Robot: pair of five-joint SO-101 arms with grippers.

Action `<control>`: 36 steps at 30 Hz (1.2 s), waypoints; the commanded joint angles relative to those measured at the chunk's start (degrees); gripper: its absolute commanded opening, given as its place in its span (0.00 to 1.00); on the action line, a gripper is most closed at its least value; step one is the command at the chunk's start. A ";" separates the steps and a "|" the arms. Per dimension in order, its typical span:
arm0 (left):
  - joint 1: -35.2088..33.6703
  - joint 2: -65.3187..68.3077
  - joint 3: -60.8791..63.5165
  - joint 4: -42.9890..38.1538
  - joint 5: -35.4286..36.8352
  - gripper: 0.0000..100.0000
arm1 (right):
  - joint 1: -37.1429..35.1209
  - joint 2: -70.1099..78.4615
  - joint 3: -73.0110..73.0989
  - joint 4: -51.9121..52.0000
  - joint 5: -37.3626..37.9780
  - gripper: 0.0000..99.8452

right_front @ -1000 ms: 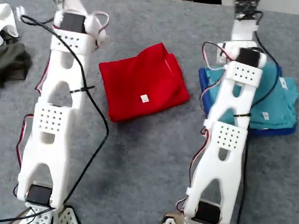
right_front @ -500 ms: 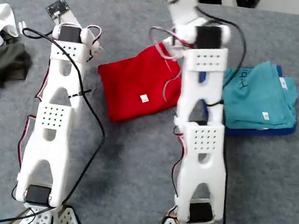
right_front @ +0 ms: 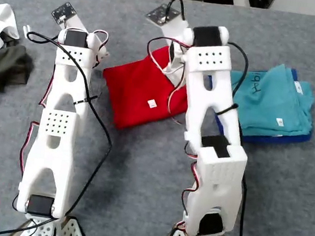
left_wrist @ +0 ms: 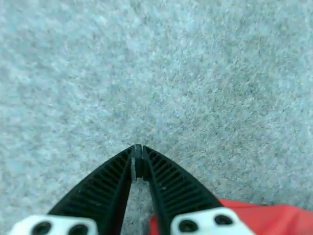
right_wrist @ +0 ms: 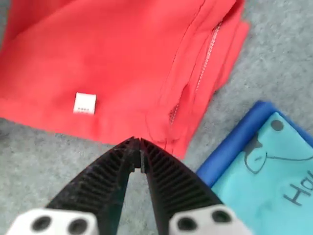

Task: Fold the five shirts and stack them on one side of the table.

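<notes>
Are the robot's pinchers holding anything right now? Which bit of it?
No, nothing is held. The left gripper is shut on nothing above the grey table cover. The right gripper is shut on nothing at the edge of the red shirt.

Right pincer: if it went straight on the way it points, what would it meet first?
Probably the folded red shirt, at its stitched edge; the shut right pincer aims there, though its height above the cloth is unclear.

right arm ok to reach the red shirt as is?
Probably yes: the right gripper hangs right at the edge of the red shirt, with nothing lying between them. Its jaws are shut, so it must open first.
</notes>
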 commanded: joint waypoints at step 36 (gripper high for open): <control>-0.35 -1.80 -2.81 -0.79 0.00 0.02 | 13.85 10.42 -13.05 1.23 2.73 0.00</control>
